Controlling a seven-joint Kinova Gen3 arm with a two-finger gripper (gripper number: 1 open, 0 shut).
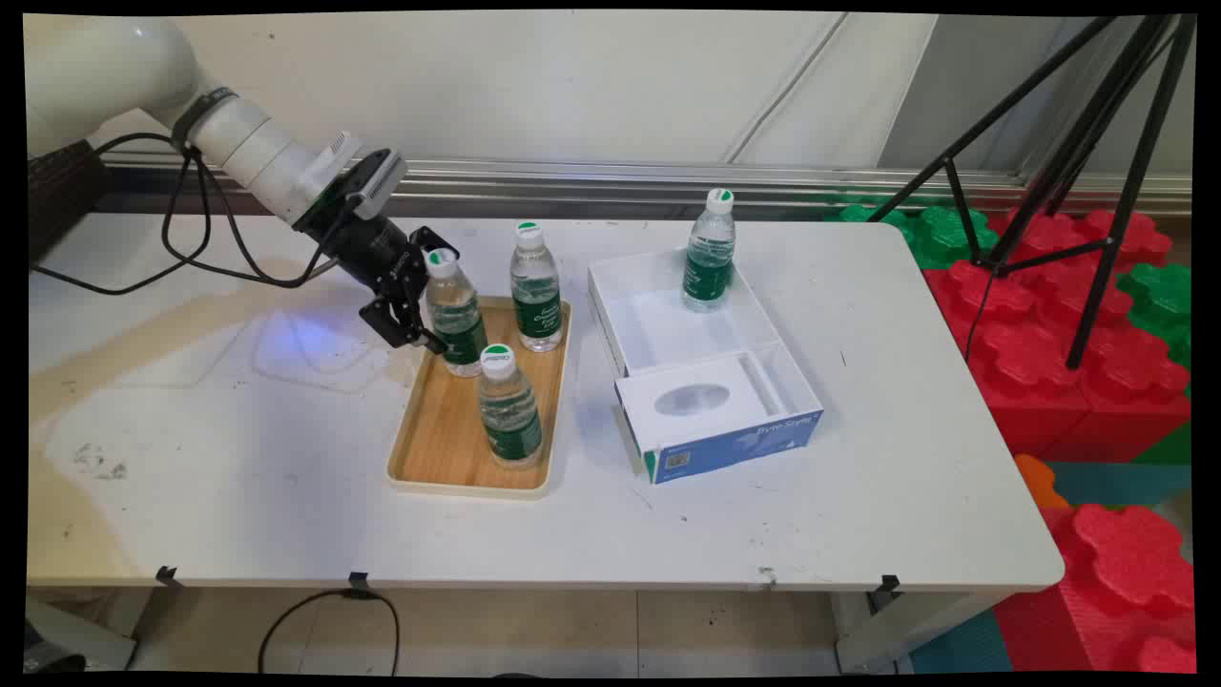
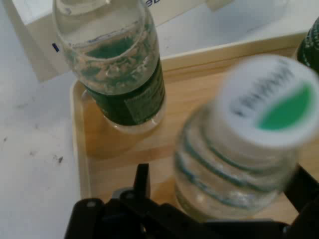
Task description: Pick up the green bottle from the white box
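Observation:
My black gripper point(image 1: 420, 298) is open at the back left corner of a wooden tray point(image 1: 439, 448). Its fingers straddle a clear water bottle point(image 1: 456, 320) with a green label and a white and green cap. The hand view shows this bottle point(image 2: 249, 149) between the two fingers, and the left finger point(image 2: 142, 179) stands a little apart from it. Two more bottles of the same kind stand upright on the tray, one at the back point(image 1: 536, 291) and one nearer the front point(image 1: 508, 410). The front bottle point(image 2: 119, 74) is beyond the gripper in the hand view.
To the tray's right lies an open white box point(image 1: 658, 324) with a fourth bottle point(image 1: 709, 253) standing in its far corner. A blue and white box point(image 1: 725, 420) sits against its near end. A black tripod point(image 1: 1078, 191) and red and green foam blocks point(image 1: 1068, 315) stand beyond the table's right edge.

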